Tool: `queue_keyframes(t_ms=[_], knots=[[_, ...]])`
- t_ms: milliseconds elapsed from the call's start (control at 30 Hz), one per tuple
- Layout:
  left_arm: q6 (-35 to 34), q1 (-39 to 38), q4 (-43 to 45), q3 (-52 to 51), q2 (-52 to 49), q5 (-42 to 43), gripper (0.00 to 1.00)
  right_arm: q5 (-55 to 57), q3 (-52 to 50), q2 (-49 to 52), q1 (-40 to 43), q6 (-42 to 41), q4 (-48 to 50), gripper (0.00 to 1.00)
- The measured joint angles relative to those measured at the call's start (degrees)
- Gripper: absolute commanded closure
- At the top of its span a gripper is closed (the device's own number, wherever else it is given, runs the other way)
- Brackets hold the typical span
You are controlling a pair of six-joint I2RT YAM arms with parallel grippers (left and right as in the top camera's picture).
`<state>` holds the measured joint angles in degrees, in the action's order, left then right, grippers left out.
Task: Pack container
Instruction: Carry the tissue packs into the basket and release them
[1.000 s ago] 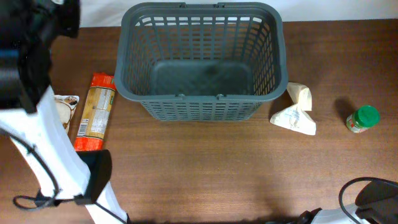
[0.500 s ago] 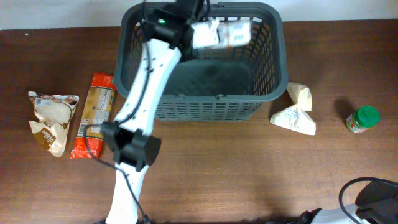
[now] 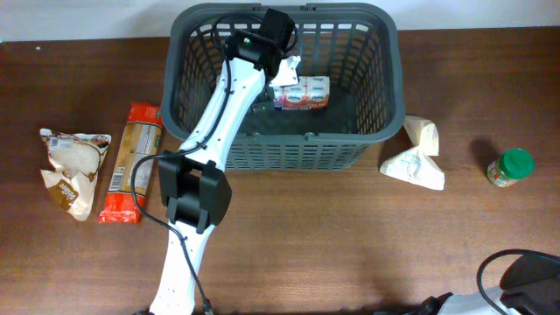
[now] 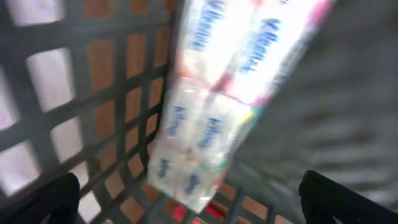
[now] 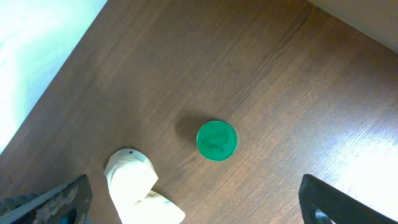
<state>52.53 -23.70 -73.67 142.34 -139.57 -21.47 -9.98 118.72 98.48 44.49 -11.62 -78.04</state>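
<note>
My left gripper (image 4: pixel 191 193) hung spread wide inside the dark grey shopping basket (image 3: pixel 389 79) on the wooden table (image 3: pixel 350 236), clasping nothing. A Kleenex tissue pack (image 3: pixel 302 92) lay loose in the basket below it. My right gripper (image 5: pixel 196 199), likewise spread and empty, overlooked the green-lidded jar (image 5: pixel 216 140) well right of the basket.

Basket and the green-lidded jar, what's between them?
A crumpled cream bag, right beside the basket; bare table from there to the green-lidded jar. The overhead view shows it.
</note>
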Motion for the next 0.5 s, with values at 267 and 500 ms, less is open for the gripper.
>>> queue_keyframes(t_ms=[267, 500], knots=[[-18.49, 0.87, -2.23, 2.38, 16.24, 7.74, 0.01, 0.0, 0.0, 0.0, 0.0, 0.0, 0.02, 0.01], [-34.32, 9.46, -13.4, 4.83, 33.53, 10.38, 0.01, 0.0, 0.0, 0.04, 0.0, 0.02, 0.0, 0.01]])
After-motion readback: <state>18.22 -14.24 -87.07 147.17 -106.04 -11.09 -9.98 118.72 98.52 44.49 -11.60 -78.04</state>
